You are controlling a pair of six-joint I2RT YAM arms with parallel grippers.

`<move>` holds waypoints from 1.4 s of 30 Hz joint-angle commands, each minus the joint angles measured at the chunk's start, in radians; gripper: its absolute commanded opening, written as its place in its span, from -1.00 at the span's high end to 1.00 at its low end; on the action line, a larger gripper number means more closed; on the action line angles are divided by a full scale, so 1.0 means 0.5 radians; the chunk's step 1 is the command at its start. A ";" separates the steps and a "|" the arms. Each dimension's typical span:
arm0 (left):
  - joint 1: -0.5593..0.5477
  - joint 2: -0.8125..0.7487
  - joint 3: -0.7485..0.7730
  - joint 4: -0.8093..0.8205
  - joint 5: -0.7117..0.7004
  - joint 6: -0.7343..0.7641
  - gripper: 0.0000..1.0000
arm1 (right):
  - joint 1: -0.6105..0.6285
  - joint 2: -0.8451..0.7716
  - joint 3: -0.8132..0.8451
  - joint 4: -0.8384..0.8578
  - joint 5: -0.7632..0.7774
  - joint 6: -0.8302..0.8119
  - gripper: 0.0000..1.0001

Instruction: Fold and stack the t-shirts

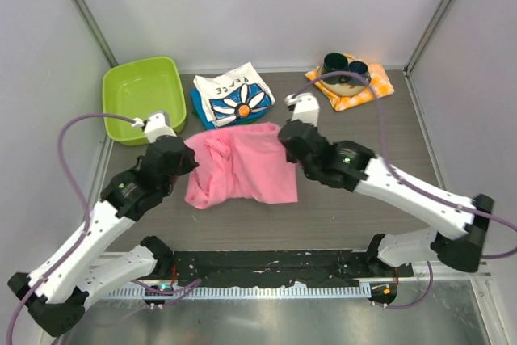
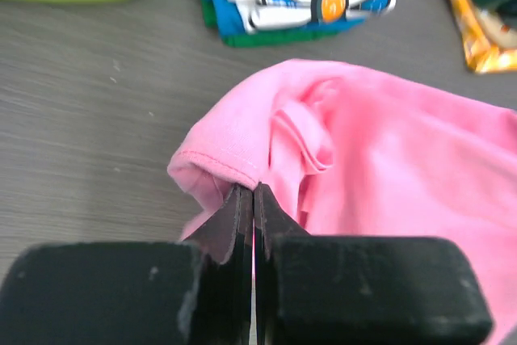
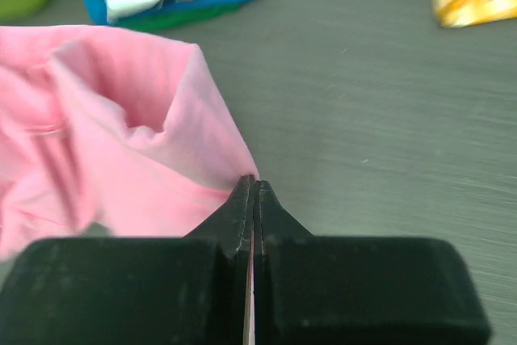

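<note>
A bright pink t-shirt [image 1: 242, 163] hangs crumpled above the middle of the table. My left gripper [image 2: 253, 189] is shut on its left hem [image 2: 214, 159], with pink cloth pinched between the jaws. My right gripper [image 3: 251, 181] is shut on the shirt's right edge [image 3: 218, 131]. Behind the pink shirt sits a folded stack: a white t-shirt with blue daisy print [image 1: 234, 96] on top of blue and green folded ones [image 2: 242, 26].
A lime green tub [image 1: 142, 94] stands at the back left. An orange-and-white checked cloth [image 1: 355, 90] with two dark mugs [image 1: 346, 66] on it lies at the back right. Grey walls enclose the table on three sides.
</note>
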 commanded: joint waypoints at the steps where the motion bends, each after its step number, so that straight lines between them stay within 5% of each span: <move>1: 0.055 -0.158 0.295 -0.297 -0.342 0.175 1.00 | -0.109 -0.336 0.138 -0.260 0.549 0.008 0.99; 6: 0.061 -0.271 0.454 -0.454 -0.477 0.237 1.00 | -0.367 -0.631 0.016 -0.506 0.688 0.140 0.99; 11: 0.061 -0.418 0.308 -0.519 -0.493 0.188 1.00 | -0.569 -0.751 -0.318 -0.629 0.658 0.263 0.99; 12: 0.061 -0.464 0.201 -0.525 -0.499 0.166 0.99 | -0.585 -0.733 -0.370 -0.638 0.652 0.318 0.70; 14: 0.061 -0.563 0.093 -0.503 -0.487 0.120 1.00 | -0.603 -0.711 -0.484 -0.656 0.624 0.373 -0.42; 15: 0.061 -0.575 0.029 -0.491 -0.466 0.111 0.79 | -0.603 -0.693 -0.499 -0.650 0.612 0.398 -0.85; 19: 0.061 -0.526 -0.045 -0.301 -0.214 0.184 0.19 | -0.600 -0.659 -0.411 -0.513 0.364 0.276 -0.92; 20: 0.061 -0.486 -0.052 -0.255 -0.159 0.187 -0.04 | -0.600 -0.656 -0.402 -0.436 0.266 0.245 -0.92; 21: 0.065 -0.456 -0.043 -0.261 -0.092 0.175 -0.55 | -0.600 -0.650 -0.392 -0.399 0.065 0.217 -0.92; 24: 0.061 -0.431 -0.018 -0.261 -0.024 0.157 -0.96 | -0.509 -0.628 -0.401 -0.313 -0.143 0.156 -0.93; 32: 0.052 -0.342 -0.177 -0.144 0.455 0.037 -0.99 | -0.376 -0.359 -0.653 -0.006 -0.750 0.054 -0.97; 42: 0.049 -0.155 -0.315 -0.095 0.489 0.016 -0.96 | -0.361 0.019 -1.045 0.294 -0.837 0.171 -0.63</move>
